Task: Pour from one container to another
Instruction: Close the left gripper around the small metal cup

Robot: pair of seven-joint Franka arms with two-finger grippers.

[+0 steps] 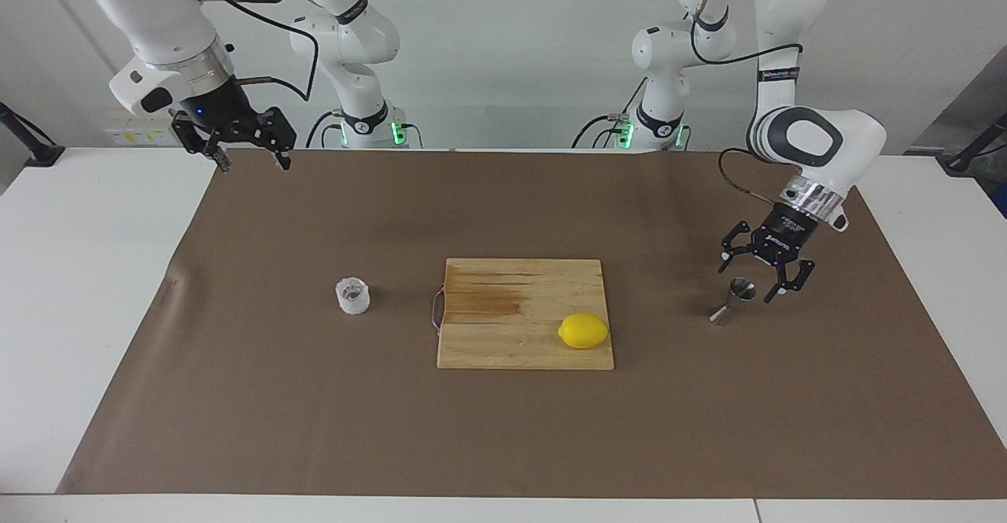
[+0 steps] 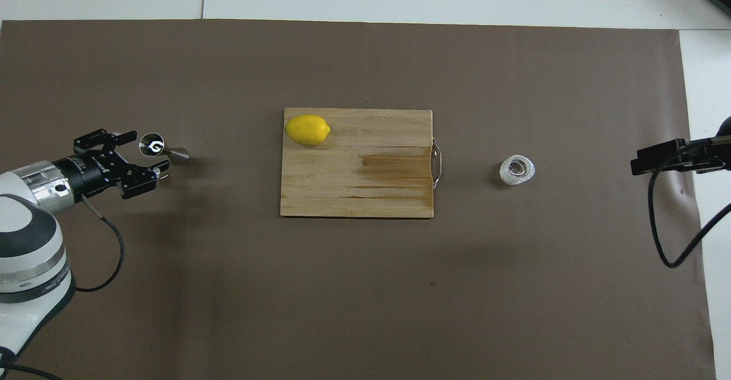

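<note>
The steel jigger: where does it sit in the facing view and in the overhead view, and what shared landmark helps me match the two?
Facing view: the steel jigger is at mid-height toward the picture's right edge, between the open fingers of the left gripper.
Overhead view: the jigger is at mid-height toward the picture's left edge, at the same gripper.
Shared landmark: the wooden cutting board with the lemon on it, at the centre of both.
</note>
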